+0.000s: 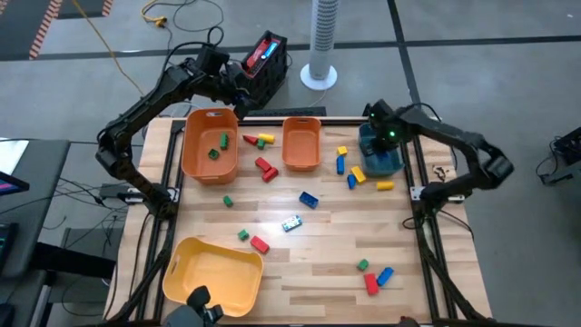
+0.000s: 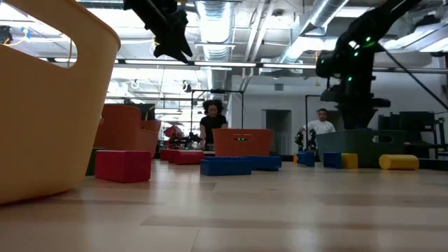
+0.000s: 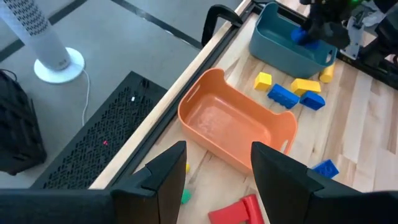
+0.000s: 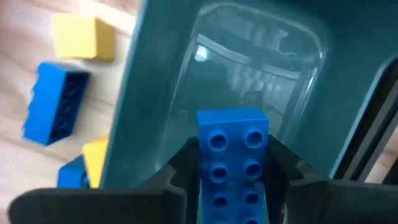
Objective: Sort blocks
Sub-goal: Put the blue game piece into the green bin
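**Blocks: one blue brick held over the teal bin**

The blocks point(image 1: 264, 169) are small plastic bricks in red, green, blue and yellow, with round studs on top. We take the teal bin point(image 1: 381, 161) as our landmark. Just beside it, toward the middle of the table, we see some blue and yellow blocks point(image 1: 349, 169) lying on the wood. Farther from it, red and green blocks lie between the two orange bins point(image 1: 300, 143), and two green ones lie inside the larger orange bin point(image 1: 209, 145). A few more lie well apart from it, near the yellow bin point(image 1: 214, 275).

The right gripper point(image 4: 233, 177) hangs above the inside of the teal bin. Its fingers press on both sides of a blue brick point(image 4: 234, 155); we count two rows of studs.

The left gripper point(image 3: 217, 171) is well apart from the teal bin, above the far edge of the table. Its fingers stand apart with nothing between them.
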### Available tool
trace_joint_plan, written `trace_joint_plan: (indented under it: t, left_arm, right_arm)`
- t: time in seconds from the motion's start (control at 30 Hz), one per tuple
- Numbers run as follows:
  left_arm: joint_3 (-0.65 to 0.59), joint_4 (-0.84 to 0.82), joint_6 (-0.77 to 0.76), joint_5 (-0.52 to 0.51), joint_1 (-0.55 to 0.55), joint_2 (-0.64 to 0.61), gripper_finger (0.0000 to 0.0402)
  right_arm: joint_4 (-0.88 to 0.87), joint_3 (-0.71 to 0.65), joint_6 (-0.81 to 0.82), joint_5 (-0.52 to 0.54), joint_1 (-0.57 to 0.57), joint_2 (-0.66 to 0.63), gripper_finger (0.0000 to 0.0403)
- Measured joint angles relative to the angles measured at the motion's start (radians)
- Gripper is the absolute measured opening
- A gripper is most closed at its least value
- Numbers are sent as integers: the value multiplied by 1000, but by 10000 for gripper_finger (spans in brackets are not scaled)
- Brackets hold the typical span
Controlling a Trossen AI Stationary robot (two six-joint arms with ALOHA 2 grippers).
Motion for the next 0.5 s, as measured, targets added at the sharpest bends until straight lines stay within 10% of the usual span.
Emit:
trace_joint_plan:
  t: [0.5]
  left_arm:
    - [0,5,12,-3,13,0,173]
  right_arm:
    - [-50,84,-169,-47,-22,-63,269]
